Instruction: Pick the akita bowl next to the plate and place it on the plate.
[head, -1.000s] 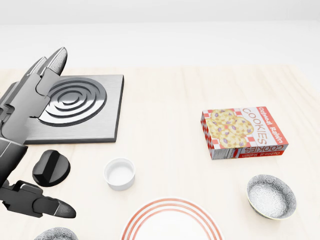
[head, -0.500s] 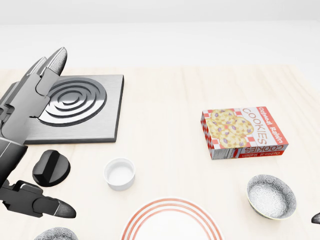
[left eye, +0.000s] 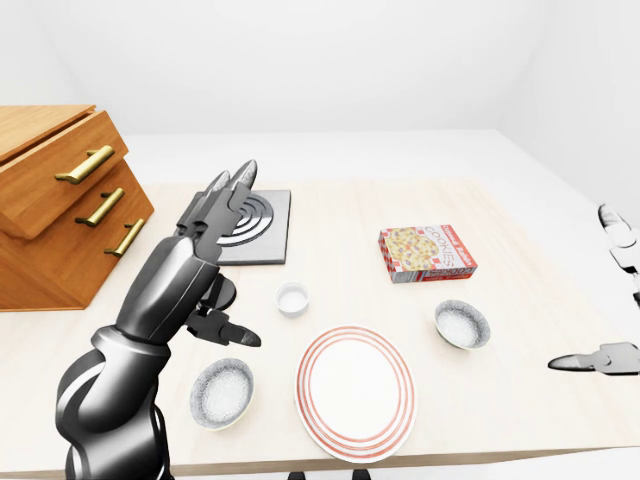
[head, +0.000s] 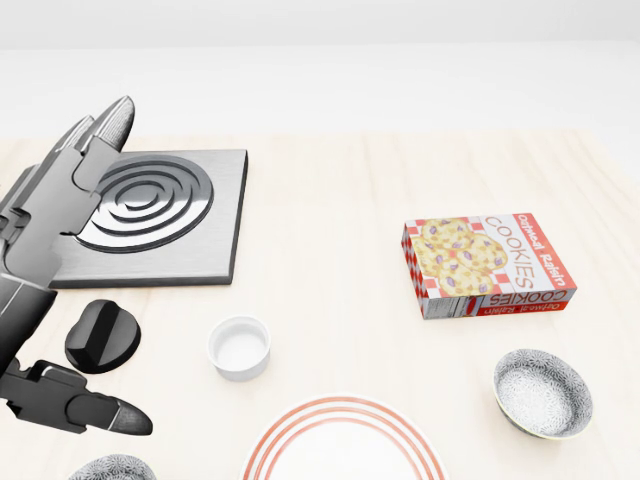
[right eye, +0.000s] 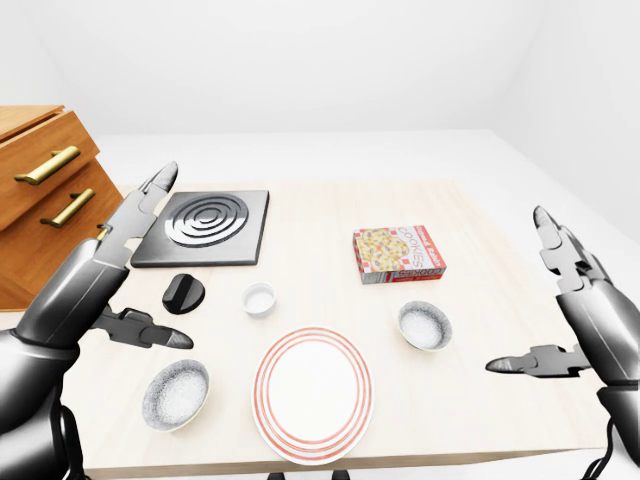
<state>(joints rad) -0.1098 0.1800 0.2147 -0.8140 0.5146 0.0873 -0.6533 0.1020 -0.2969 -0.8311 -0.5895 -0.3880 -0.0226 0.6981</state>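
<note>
Akita bowl (right eye: 425, 325): on table (right eye: 320, 215), just right of plate (right eye: 312, 395) in right-eye view, not touching it | look-alike bowl (right eye: 176, 393): left of plate, near table's lower edge | left hand (right eye: 85, 285): fingers spread, empty, over table's left edge | right hand (right eye: 590, 320): spread, empty, by table's right edge

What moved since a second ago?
Hardly anything. A dark fingertip, likely of the right hand, peeked in at the head view's right edge, then left again. The left hand, left bowl, right bowl, plate and cookie box stayed put.
</note>
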